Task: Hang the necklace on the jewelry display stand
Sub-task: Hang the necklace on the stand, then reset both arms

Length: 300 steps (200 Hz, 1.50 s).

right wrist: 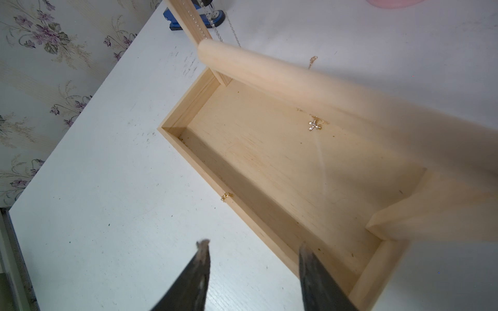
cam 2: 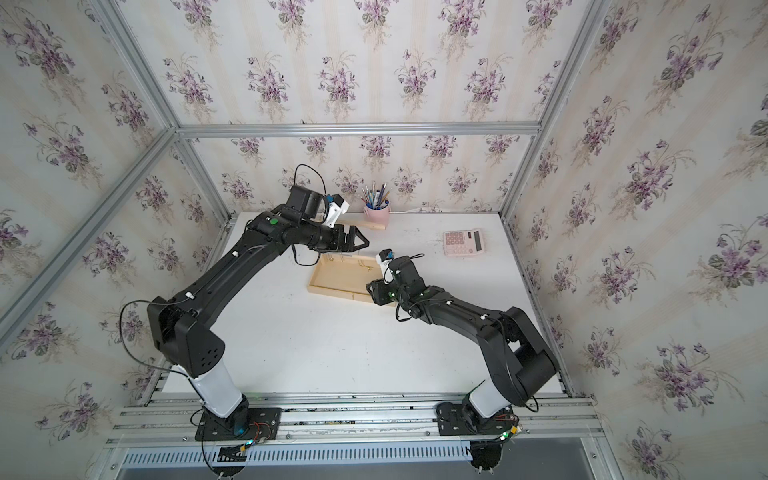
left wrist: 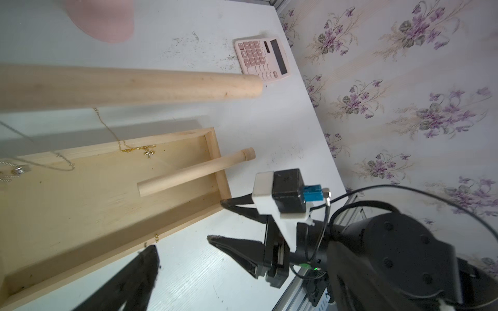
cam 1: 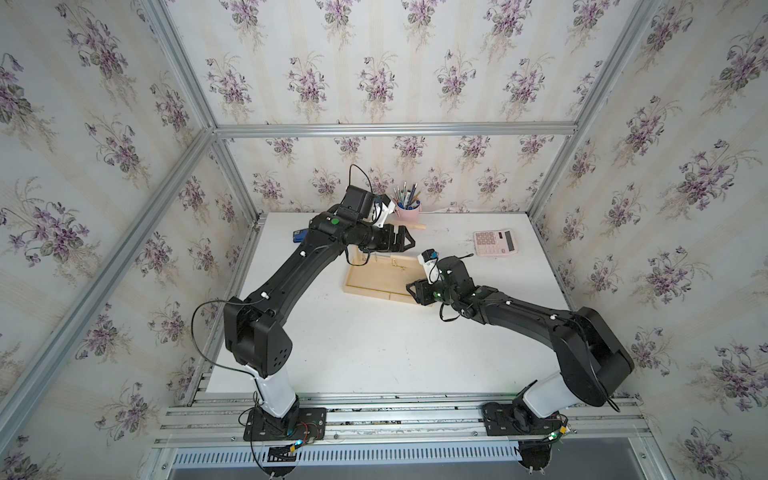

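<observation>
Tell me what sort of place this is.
Probably a robot test cell dressed up as a home desk: an aluminium frame lined with floral wallpaper, a white table with a pink calculator and pen cup.

Floral wallpaper (cam 1: 374, 62) surrounds a white table (cam 1: 374, 353).

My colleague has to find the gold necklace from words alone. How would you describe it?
On the white table stands a pale wooden jewelry display stand with a tray base. A thin gold necklace lies draped over the tray's back edge. Its small cross pendant and gold colour set it apart from the silver chains beside it.
</observation>
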Each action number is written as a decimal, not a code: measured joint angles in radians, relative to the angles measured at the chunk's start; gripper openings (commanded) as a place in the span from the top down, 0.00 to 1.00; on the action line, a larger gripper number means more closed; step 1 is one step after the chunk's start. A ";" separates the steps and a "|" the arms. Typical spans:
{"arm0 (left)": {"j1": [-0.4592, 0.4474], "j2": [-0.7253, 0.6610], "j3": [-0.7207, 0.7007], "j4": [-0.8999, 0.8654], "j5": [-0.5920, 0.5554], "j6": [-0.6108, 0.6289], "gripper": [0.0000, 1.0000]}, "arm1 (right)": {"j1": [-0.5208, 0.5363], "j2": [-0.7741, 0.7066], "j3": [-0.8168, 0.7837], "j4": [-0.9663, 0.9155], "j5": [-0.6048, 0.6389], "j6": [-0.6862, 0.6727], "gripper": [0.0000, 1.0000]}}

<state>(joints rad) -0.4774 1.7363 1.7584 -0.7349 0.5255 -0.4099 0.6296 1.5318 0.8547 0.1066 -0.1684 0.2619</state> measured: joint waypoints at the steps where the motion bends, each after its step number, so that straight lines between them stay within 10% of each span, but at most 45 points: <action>1: 0.000 -0.003 -0.004 0.000 -0.002 0.002 0.00 | 0.000 -0.001 0.000 -0.001 0.000 0.000 0.47; 148: 0.079 -0.490 -0.570 0.148 -0.600 0.119 0.00 | -0.003 -0.160 0.150 -0.142 0.644 -0.108 0.30; 157: 0.085 -0.513 -0.620 0.198 -0.606 0.137 0.00 | -0.023 -0.196 0.085 -0.102 0.673 -0.113 0.02; 169: 0.101 -0.530 -0.682 0.255 -0.602 0.163 0.00 | -0.042 -0.265 -0.034 -0.005 0.712 -0.143 0.00; 217: 0.336 -0.522 -0.835 0.462 -0.525 0.228 0.00 | -0.267 -0.492 -0.348 0.320 0.647 -0.185 0.00; 300: 0.462 -0.350 -1.065 0.859 -0.465 0.424 0.00 | -0.413 -0.378 -0.558 0.620 0.547 -0.194 0.00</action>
<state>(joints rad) -0.0154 1.3861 0.6930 0.1246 0.0605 0.0139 0.2169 1.1542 0.2962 0.7265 0.3786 0.0677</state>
